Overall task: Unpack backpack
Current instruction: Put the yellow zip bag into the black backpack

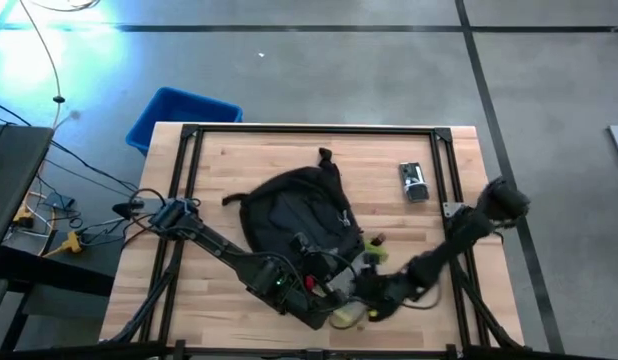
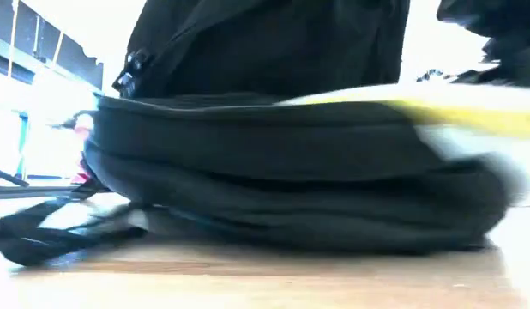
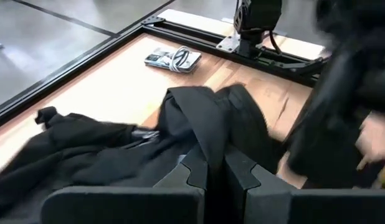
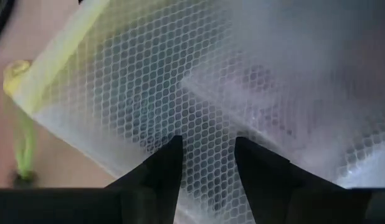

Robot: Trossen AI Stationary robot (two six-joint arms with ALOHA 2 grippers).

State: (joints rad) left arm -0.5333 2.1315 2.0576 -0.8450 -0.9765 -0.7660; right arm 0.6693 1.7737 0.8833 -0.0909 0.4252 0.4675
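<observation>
High view shows me the wooden worktop (image 1: 289,150) with its black frame, and on it the backpack (image 1: 289,210), lying near the middle and toward the front edge, a big rounded sack of soft black fabric with loose straps and a top loop pointing away. My left end effector (image 3: 216,171) is pressed together on a fold of the bag's fabric at the front, holding it up above the worktop. My right end effector (image 4: 208,162) is at the clear mesh pouch (image 4: 230,87) with its fingers still partly open, right at the bag's front edge. The pouch is translucent, with a honeycomb weave, a yellow edge and a yellow-green pull tab, and it looks floppy. I judge the step is drawing the pouch out: I'd keep the left hold firm so the soft bag doesn't drag along, and pull the pouch level and slowly, since slick mesh may slip or snag. Farther back, well apart, a small grey gadget with a coiled cable (image 1: 414,182) rests on the wood.
</observation>
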